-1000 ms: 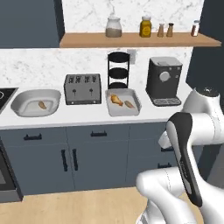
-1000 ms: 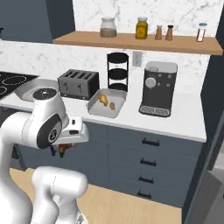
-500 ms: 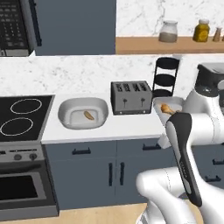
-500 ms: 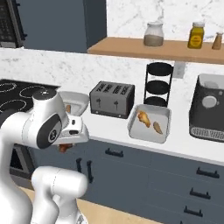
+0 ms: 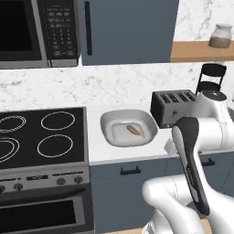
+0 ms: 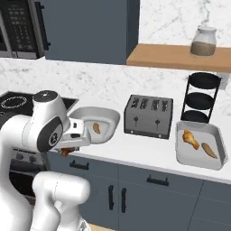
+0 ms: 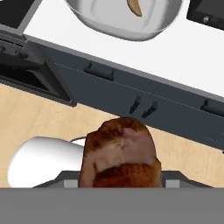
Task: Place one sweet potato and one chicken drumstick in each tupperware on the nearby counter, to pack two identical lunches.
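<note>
- Leftward went both base views since the earlier frames: the stove top (image 5: 43,137) had come fully into the left base view and the coffee machine had slid out of sight, so the base had driven, not the things.
- Held low in front of the dark drawers, the claw (image 6: 67,151) was closed on a reddish-brown chicken drumstick (image 7: 119,154), which loomed close in the hand view above the wooden floor (image 7: 39,120).
- On the white desk (image 6: 149,151), the left tupperware (image 5: 109,132) sat between the stove top and the toaster (image 6: 149,116), with one sweet potato (image 5: 133,130) inside.
- The right tupperware (image 6: 180,155) lay right of the toaster, holding a golden-brown drumstick (image 6: 190,139) and a second sweet potato (image 6: 208,150) side by side.
</note>
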Robot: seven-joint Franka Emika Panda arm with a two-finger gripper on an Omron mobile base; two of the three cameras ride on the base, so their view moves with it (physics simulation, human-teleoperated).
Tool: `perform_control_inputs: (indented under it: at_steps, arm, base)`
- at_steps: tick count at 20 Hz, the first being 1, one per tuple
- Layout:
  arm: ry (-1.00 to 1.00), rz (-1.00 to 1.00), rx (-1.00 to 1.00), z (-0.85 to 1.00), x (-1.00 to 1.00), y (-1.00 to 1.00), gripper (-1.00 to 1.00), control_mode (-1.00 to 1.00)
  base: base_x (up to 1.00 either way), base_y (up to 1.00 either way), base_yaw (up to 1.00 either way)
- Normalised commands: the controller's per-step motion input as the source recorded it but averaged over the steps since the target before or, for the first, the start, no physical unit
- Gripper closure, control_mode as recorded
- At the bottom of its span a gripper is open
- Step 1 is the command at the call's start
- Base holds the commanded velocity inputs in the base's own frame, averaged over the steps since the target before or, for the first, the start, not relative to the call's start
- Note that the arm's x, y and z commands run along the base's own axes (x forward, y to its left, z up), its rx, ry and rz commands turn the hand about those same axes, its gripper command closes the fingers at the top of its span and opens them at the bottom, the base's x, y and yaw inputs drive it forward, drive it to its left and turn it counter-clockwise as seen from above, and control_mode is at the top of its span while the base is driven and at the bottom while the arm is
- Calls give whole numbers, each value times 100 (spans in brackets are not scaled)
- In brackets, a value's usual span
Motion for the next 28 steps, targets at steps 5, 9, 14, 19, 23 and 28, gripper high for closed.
perform_control_inputs:
  at_steps: [5,9,14,19,23,28]
  arm:
    - [0,0,0,0,0,0,100,100]
    - [0,0,0,0,0,0,100,100]
    - [0,-11,2,-31,53,23,100,-100]
    - [0,-16,3,-57,98,55,100,-100]
    - [0,-18,1,-56,100,43,100,-100]
    - [5,-5,0,-54,100,16,100,-100]
  base:
    - [64,53,-18]
    - [58,28,-12]
    - [10,6,-3]
    - [0,0,0]
    - [0,0,0]
    - [0,0,0]
